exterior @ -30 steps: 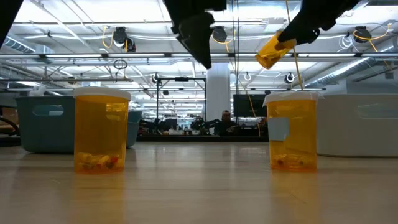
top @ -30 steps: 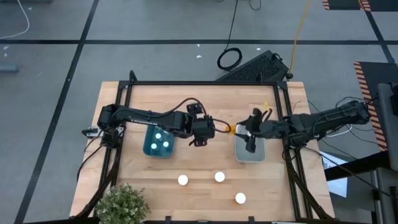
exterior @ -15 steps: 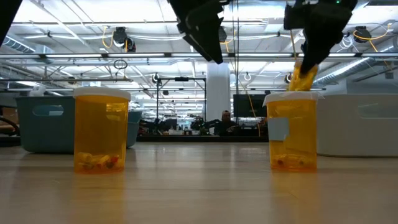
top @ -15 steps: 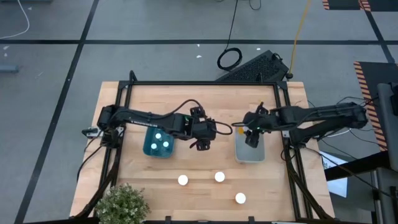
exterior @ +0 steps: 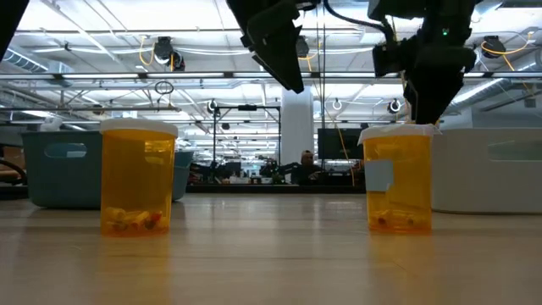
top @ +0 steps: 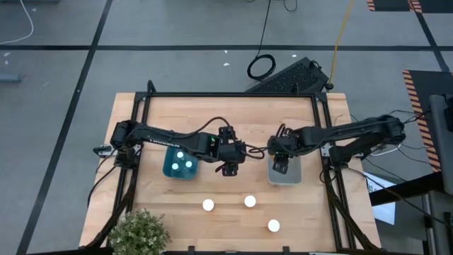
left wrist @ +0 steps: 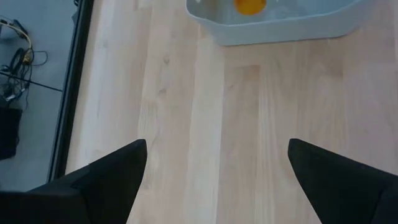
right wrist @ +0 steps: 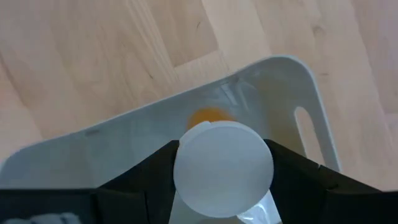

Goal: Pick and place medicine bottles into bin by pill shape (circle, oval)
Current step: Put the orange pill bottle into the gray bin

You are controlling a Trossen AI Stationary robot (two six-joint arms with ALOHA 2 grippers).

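My right gripper (top: 281, 164) hangs over the white bin (top: 298, 174), shut on a medicine bottle whose round white cap (right wrist: 224, 168) faces its wrist camera. An amber bottle (right wrist: 208, 116) lies inside that bin. My left gripper (top: 228, 167) hovers open between the teal bin (top: 170, 157) and the white bin, with bare wood between its fingers (left wrist: 112, 177). Three white-capped bottles (top: 182, 163) stand in the teal bin. Three more (top: 208, 205) (top: 250, 201) (top: 273, 226) stand upright on the table near its front edge. My right gripper pinches the bottle between its two fingers (right wrist: 146, 180), one on each side just below the cap's rim (right wrist: 184, 174); the cap hides the exact spot. The fingers point down from above. The bottle is upright, cap up, over the inside of the white bin (right wrist: 273, 62).
In the low view two amber bottles (exterior: 138, 178) (exterior: 398, 178) stand in the foreground on the wood. A potted plant (top: 138, 232) sits at the near left corner. A black frame (top: 230, 95) rims the table. Open wood lies between the bins and the front bottles.
My right gripper has carried its bottle toward the near edge and down over the white bin, tipping from slanted to pointing straight down, so the bottle has turned from tilted to upright. My left gripper has drifted slightly toward the near edge, staying open.
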